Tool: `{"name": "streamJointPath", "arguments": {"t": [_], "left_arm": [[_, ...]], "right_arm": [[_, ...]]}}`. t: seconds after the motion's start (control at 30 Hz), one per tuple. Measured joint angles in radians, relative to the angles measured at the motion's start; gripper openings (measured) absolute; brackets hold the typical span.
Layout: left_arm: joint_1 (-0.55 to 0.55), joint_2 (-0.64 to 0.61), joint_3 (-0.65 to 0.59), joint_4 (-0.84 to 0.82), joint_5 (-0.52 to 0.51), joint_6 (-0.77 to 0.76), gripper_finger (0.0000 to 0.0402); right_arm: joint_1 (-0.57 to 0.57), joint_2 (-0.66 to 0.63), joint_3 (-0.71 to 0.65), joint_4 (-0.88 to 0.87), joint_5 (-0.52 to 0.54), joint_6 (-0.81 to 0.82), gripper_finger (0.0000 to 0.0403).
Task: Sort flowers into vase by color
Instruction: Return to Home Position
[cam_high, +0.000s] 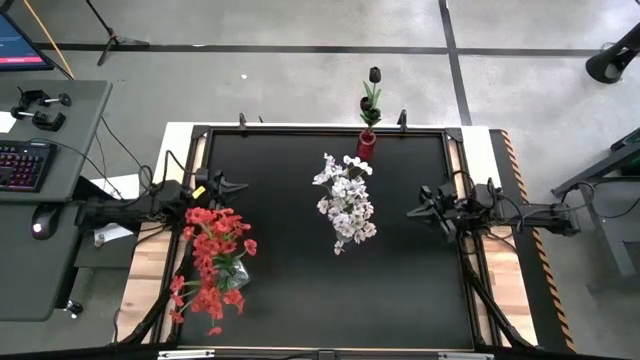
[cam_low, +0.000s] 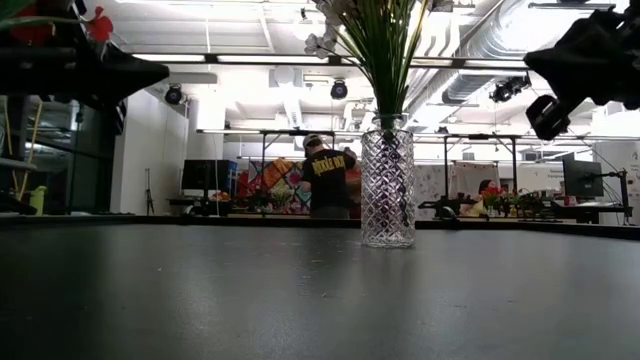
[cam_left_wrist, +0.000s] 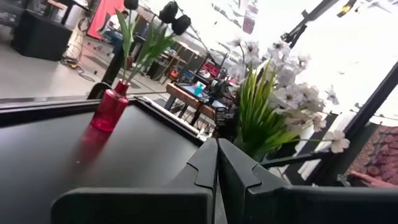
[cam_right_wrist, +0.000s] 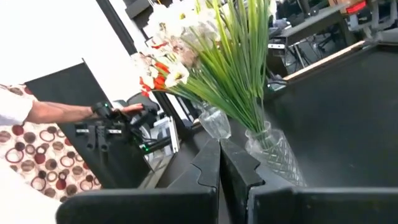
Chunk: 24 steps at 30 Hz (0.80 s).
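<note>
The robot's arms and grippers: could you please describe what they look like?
The left arm and right arm are slender and near-black, with black cables near their bases. The left gripper and right gripper each end in two angular matte-black jaws.

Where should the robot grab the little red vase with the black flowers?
Probably the red vase by its wide lower body, coming in level from the table's middle: it stands upright at the far edge, and black tulips and leaves block the top.
</note>
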<state>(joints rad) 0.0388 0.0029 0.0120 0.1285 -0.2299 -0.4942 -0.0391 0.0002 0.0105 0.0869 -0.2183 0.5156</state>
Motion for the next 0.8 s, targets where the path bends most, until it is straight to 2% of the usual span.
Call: {"name": "streamJointPath", "arguments": {"t": [0.3, 0.8], "left_arm": [[-0.062, 0.000, 0.000, 0.000, 0.003, 0.000, 0.0000], [-0.062, 0.001, 0.000, -0.003, 0.003, 0.000, 0.0000]], "right_arm": [[0.000, 0.008, 0.000, -0.004, 0.001, 0.000, 0.0000], [0.000, 0.009, 0.000, -0.039, 0.002, 0.000, 0.0000]]}}
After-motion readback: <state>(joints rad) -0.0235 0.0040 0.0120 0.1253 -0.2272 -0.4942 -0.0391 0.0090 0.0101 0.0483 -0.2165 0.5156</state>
